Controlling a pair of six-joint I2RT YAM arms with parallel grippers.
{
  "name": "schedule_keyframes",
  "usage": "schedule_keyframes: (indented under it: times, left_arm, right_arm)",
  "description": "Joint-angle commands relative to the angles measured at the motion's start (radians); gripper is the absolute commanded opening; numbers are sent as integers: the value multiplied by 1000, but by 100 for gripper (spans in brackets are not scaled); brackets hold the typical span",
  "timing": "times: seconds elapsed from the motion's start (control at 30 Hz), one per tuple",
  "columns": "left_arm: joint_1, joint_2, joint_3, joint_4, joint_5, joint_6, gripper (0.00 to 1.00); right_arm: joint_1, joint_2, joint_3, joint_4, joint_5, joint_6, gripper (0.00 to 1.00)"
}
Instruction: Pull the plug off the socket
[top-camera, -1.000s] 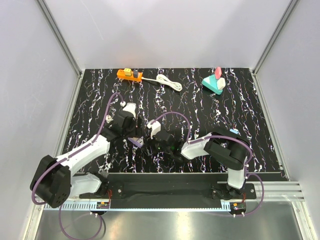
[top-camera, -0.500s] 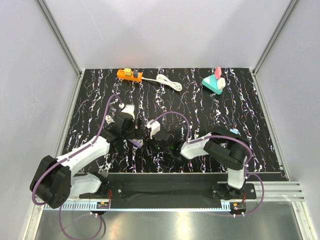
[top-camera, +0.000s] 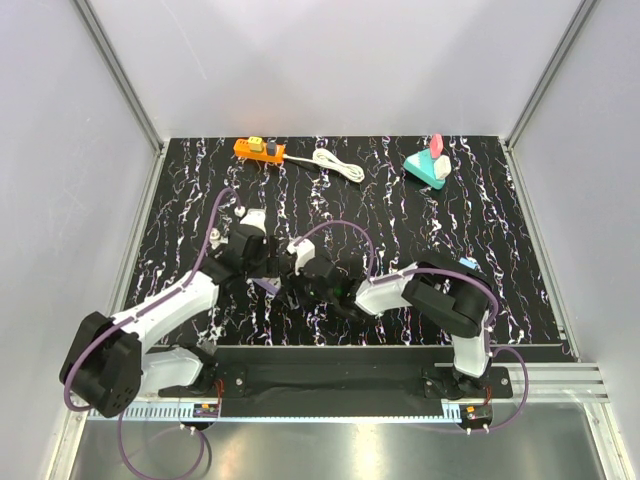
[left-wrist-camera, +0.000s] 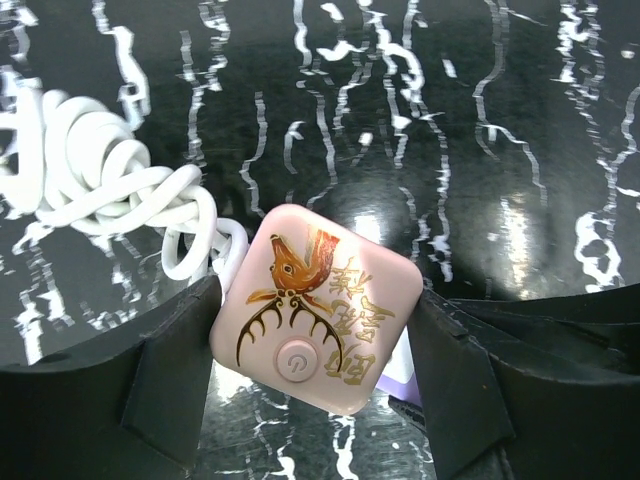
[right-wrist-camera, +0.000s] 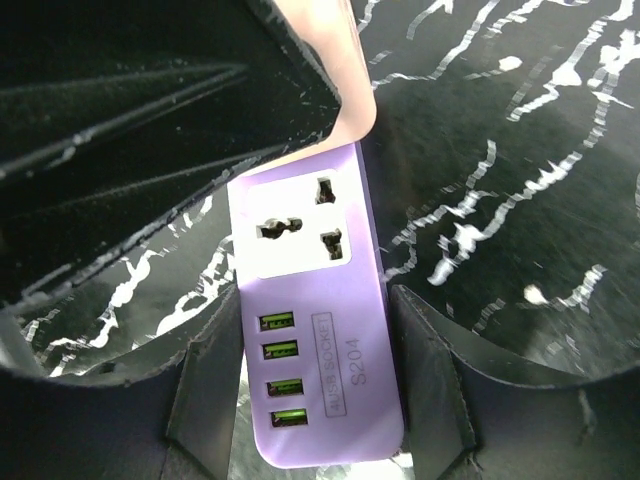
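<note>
A pink cube plug (left-wrist-camera: 320, 310) with a gold deer print and a round button sits between my left gripper's (left-wrist-camera: 318, 335) fingers, which press on both of its sides. A sliver of the purple socket (left-wrist-camera: 402, 375) shows behind it. In the right wrist view the purple socket (right-wrist-camera: 320, 340), with several green USB ports, is clamped between my right gripper's (right-wrist-camera: 315, 345) fingers. The plug (right-wrist-camera: 356, 108) sits against the socket's far end, mostly covered by the left gripper's black finger. From above, both grippers meet at the socket (top-camera: 266, 285) in the near middle of the table.
A coiled white cable (left-wrist-camera: 90, 190) lies beyond the plug on the left. At the back of the table are an orange power strip (top-camera: 259, 150) with a white cord (top-camera: 338, 165) and a teal object (top-camera: 430, 166) with pink and white pieces.
The right arm has edged a little to the left, toward the left gripper. The left wrist has shifted slightly left and toward the front. Plug and socket stay together between the two grippers.
</note>
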Motion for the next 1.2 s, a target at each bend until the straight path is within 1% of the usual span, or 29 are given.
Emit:
schedule_keyframes:
  times: [0.0, 0.07, 0.17, 0.27, 0.33, 0.4, 0.5, 0.6, 0.63, 0.67, 0.77, 0.83, 0.9, 0.93, 0.97, 1.0, 1.03, 1.13, 1.17]
  left_arm:
    - [-18, -75, 40, -5, 19, -116, 0]
    - [-24, -148, 26, 6, -13, -151, 0]
    - [-25, -251, -11, 63, -47, -183, 0]
    - [-25, -311, -14, 80, -76, -202, 0]
    - [-22, -308, 9, 83, -72, -202, 0]
    - [-25, -273, 46, 74, -52, -205, 0]
    - [-27, -239, 61, 86, -16, -223, 0]
    - [-27, -215, 68, 77, -13, -222, 0]
    - [-28, -212, 63, 71, -12, -226, 0]
    - [-27, -216, 51, 77, -3, -267, 0]
    - [-25, -262, -24, 138, 43, -352, 0]
    - [-25, -262, -46, 150, 47, -348, 0]
    - [-27, -239, -41, 129, 50, -322, 0]
    - [-27, -236, -47, 132, 56, -317, 0]
    - [-28, -235, -54, 143, 62, -311, 0]
    - [-28, -235, -70, 149, 63, -309, 0]
    - [-28, -236, -78, 153, 65, -308, 0]
    - [-28, -242, -103, 160, 51, -297, 0]
    - [-30, -242, -113, 163, 48, -292, 0]
  right_arm:
    - [14, 105, 29, -170, -31, 94, 0]
    - [15, 133, 65, -224, -18, 112, 0]
    - [17, 150, 88, -259, 2, 129, 0]
    - [22, 158, 97, -273, 3, 123, 0]
    - [32, 164, 106, -282, 8, 120, 0]
    - [34, 167, 111, -291, 15, 120, 0]
    - [34, 178, 121, -302, 15, 119, 0]
    - [34, 190, 137, -325, 17, 120, 0]
    - [34, 199, 147, -331, 19, 120, 0]
    - [34, 204, 154, -348, 26, 123, 0]
    - [34, 216, 169, -362, 17, 122, 0]
    - [34, 198, 154, -350, 0, 109, 0]
    - [34, 162, 116, -313, 6, 108, 1]
    - [32, 149, 99, -302, 9, 105, 19]
    - [32, 135, 83, -270, 6, 105, 33]
    - [32, 104, 54, -253, 2, 102, 39]
    - [32, 90, 40, -238, -1, 97, 50]
    - [32, 26, -23, -157, -1, 85, 71]
    - [31, 11, -49, -144, 0, 82, 72]
